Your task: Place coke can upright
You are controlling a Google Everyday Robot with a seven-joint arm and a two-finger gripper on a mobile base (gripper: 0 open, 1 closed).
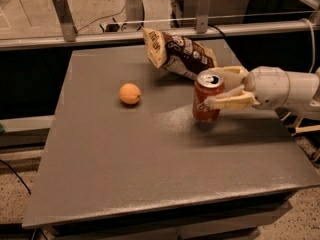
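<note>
The red coke can (201,97) stands upright on the grey table (150,154), right of centre, silver top with pull tab facing up. Its base looks to be on or just above the tabletop. My gripper (212,88) reaches in from the right edge, with one tan finger behind the can and the other finger (231,102) across its front. The fingers are opening around the can's upper half.
A round orange fruit (130,93) lies to the left of the can. A brown and cream chip bag (177,54) lies just behind the can near the table's far edge. A metal rail (125,34) runs behind the table.
</note>
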